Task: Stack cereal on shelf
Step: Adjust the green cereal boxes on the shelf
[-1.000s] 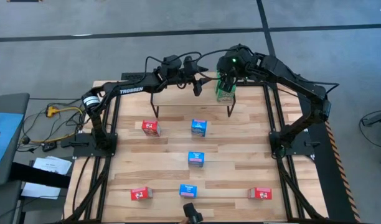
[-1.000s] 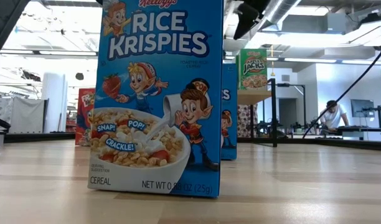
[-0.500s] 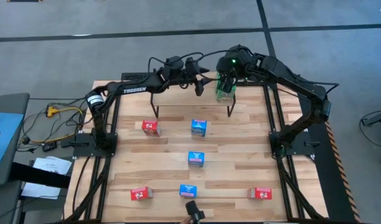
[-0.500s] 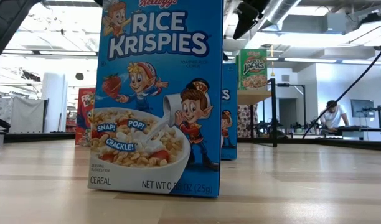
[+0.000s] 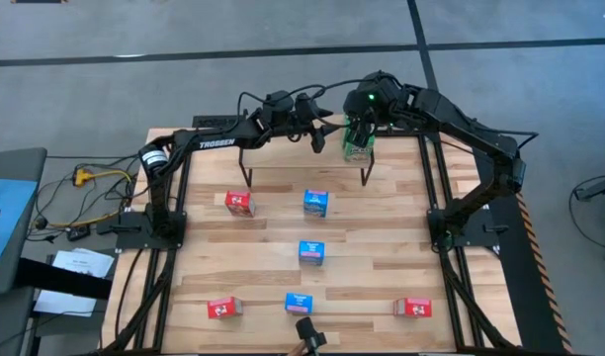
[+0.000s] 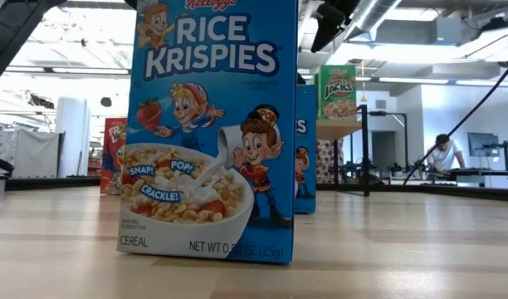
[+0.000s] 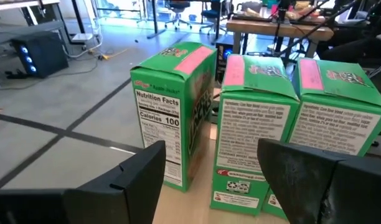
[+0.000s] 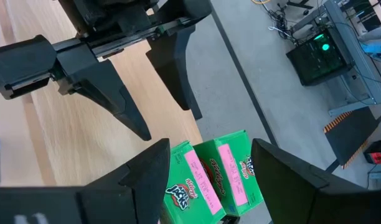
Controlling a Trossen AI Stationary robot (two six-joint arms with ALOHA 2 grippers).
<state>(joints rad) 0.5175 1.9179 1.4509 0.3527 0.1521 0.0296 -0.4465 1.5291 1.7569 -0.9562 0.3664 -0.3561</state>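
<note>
Three green cereal boxes (image 7: 259, 118) stand upright in a row on their bottoms at the right end of the shelf (image 5: 283, 150), at the table's far side. My left gripper (image 7: 215, 186) is open and level over the shelf top, just left of the green boxes (image 5: 357, 145), with its fingers short of them. My right gripper (image 8: 215, 180) is open and slants down from above; its fingers stand on either side of the boxes' tops (image 8: 209, 171) without plainly touching them. Red and blue cereal boxes stand on the table.
On the tabletop stand red boxes (image 5: 240, 203) (image 5: 222, 308) (image 5: 413, 308) and blue boxes (image 5: 316, 203) (image 5: 311, 252) (image 5: 300, 303). One blue box (image 6: 212, 124) fills the low view. The shelf's black legs (image 5: 365, 176) stand at the far middle. A person (image 6: 441, 154) sits far behind.
My left gripper has moved a little toward the green boxes and slightly down over the shelf, staying open. My right gripper and the boxes have kept still.
</note>
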